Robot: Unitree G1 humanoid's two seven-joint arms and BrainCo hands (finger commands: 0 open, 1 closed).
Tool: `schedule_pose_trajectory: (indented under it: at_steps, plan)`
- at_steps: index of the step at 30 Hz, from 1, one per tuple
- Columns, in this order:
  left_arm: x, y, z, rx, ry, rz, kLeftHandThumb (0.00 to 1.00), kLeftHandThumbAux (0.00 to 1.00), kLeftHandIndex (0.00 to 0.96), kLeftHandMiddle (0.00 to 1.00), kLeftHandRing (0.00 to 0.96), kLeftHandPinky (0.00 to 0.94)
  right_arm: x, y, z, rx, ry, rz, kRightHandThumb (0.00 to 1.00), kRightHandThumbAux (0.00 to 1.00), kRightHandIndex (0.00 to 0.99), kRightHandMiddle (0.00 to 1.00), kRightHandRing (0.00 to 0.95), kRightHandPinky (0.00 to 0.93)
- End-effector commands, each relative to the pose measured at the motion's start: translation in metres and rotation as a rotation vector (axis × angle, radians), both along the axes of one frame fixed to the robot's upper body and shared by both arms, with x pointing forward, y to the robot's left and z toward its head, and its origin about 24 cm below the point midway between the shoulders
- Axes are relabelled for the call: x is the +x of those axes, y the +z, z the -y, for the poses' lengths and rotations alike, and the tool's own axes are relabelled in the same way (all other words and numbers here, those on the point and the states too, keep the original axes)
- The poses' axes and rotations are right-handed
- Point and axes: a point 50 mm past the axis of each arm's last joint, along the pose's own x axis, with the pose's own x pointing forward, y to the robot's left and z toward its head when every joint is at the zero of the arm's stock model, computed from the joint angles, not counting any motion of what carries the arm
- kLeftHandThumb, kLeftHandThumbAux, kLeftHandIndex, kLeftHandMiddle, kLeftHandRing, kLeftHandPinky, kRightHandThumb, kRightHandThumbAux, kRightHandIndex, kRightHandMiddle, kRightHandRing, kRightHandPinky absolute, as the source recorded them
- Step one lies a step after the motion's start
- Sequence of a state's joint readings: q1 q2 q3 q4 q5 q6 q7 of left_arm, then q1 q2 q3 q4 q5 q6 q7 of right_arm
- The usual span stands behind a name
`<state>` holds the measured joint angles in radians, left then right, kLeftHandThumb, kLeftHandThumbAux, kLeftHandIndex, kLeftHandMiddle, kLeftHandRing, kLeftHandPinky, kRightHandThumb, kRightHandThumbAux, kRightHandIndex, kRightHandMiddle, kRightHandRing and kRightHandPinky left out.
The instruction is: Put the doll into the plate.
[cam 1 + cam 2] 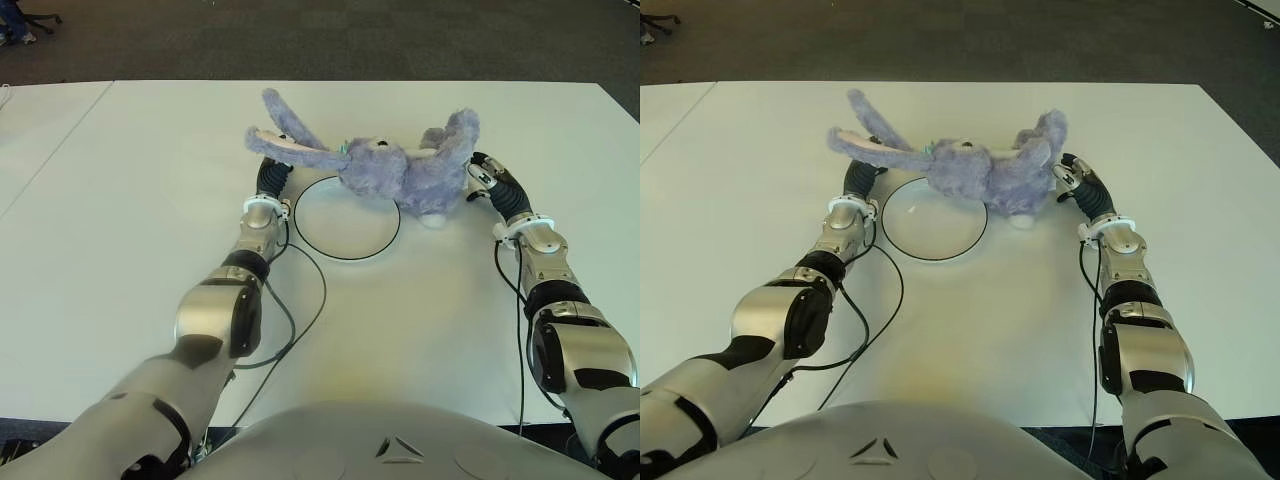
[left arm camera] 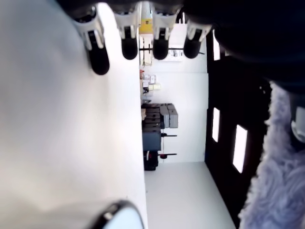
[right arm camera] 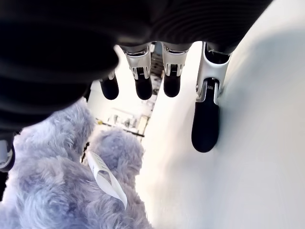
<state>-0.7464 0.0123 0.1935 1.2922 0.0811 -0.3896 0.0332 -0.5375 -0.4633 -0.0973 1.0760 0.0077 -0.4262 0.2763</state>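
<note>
A purple plush doll (image 1: 395, 175) with long ears lies between my two hands, overlapping the far right rim of the white, black-rimmed plate (image 1: 330, 245). Its ears stretch left over my left hand (image 1: 272, 172), which is partly hidden beneath them. In the left wrist view the fingers (image 2: 98, 50) point straight out and the doll's fur (image 2: 271, 191) sits on the thumb side. My right hand (image 1: 482, 172) is against the doll's other end. Its fingers (image 3: 206, 119) are extended, with the doll (image 3: 57, 181) and its white label beside the palm. I cannot tell whether the doll is lifted.
The white table (image 1: 130, 230) runs wide on both sides, with a seam at the far left. Black cables (image 1: 300, 320) trail from both wrists toward me. Dark carpet (image 1: 330, 40) lies beyond the table's far edge.
</note>
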Motion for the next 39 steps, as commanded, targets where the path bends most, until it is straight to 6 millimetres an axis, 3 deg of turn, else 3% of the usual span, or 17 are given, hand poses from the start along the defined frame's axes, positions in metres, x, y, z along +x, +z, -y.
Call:
schedule_pose_trajectory:
  at_steps: [1,12,22,39]
  plan:
    - [-0.011,-0.023,0.005,0.056,-0.066,-0.160,0.000,0.379,0.000,0.000,0.000,0.000,-0.008,-0.030,-0.018,0.011,0.017,-0.132,0.197,0.365,0.000,0.000,0.000,0.000]
    - [-0.003,-0.014,0.015,0.134,-0.167,-0.175,0.000,0.361,0.000,0.000,0.000,0.000,-0.008,-0.036,-0.018,0.053,-0.050,-0.150,0.239,0.456,0.000,0.000,0.000,0.000]
    - [-0.002,-0.013,0.018,0.142,-0.208,-0.179,0.000,0.350,0.000,0.000,0.000,0.000,-0.010,-0.044,-0.027,0.063,-0.045,-0.191,0.258,0.445,0.000,0.000,0.000,0.000]
    - [-0.007,-0.013,0.044,0.100,-0.265,-0.173,0.000,0.327,0.000,0.000,0.000,0.000,-0.004,-0.048,-0.045,0.029,-0.033,-0.228,0.291,0.444,0.000,0.000,0.000,0.000]
